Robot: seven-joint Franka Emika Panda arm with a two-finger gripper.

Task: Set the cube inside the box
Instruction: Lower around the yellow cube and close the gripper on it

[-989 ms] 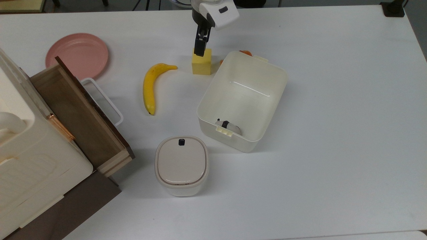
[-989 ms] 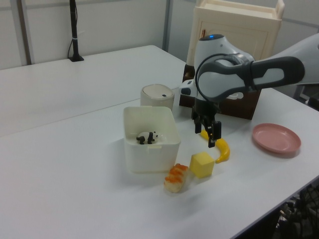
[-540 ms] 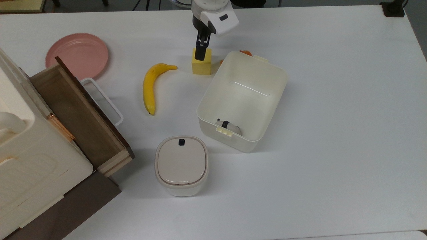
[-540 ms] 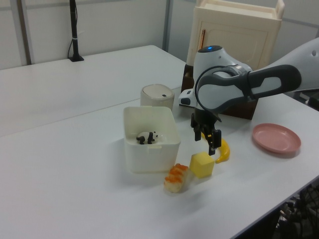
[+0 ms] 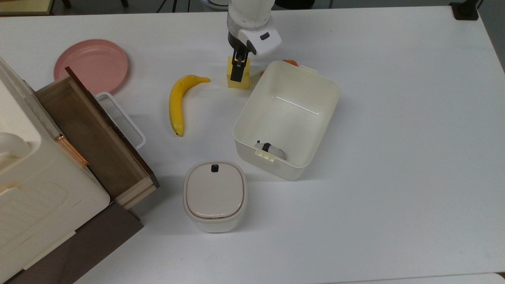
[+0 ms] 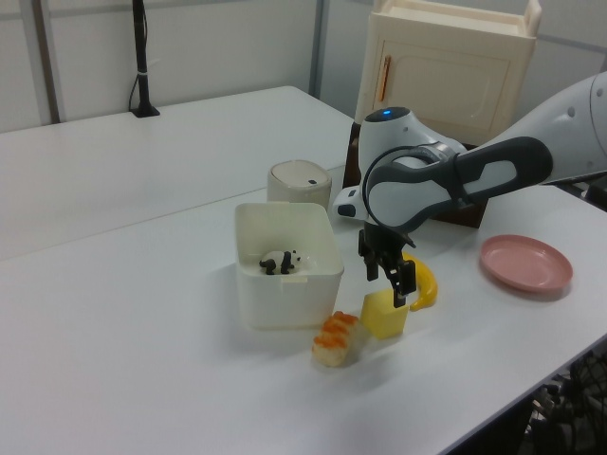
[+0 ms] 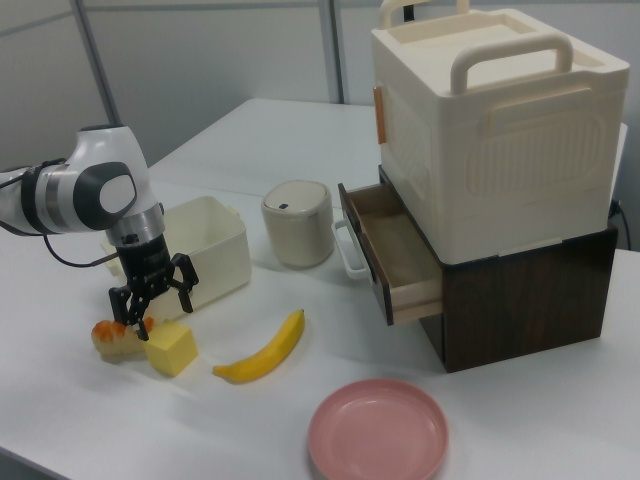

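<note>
My gripper [image 7: 152, 302] hangs just above the cube [image 7: 171, 348], fingers spread wide in the right view and straddling its top without visible contact. In the top view my gripper [image 5: 238, 70] covers most of the cube's upper face, so the cube [image 5: 239, 81] shows there mainly as a yellow edge and front face; in the left view the near finger [image 6: 399, 282] overlaps the cube [image 6: 384, 316] and hides its top corner — whether a pad touches it, I cannot tell. The cube sits on the table [image 5: 394, 118], outside the box [image 5: 331, 98] and just beside the box's wall on the top view's left. An orange-and-white food piece [image 7: 110, 337] lies beside the cube; in the top view the box rim cuts it down to a sliver. Inside the box a small black-and-white figure [image 6: 279, 262] lies against one short wall, half hidden by the rim in the top view. The banana [image 5: 177, 102] lies apart, toward the top view's left.
</note>
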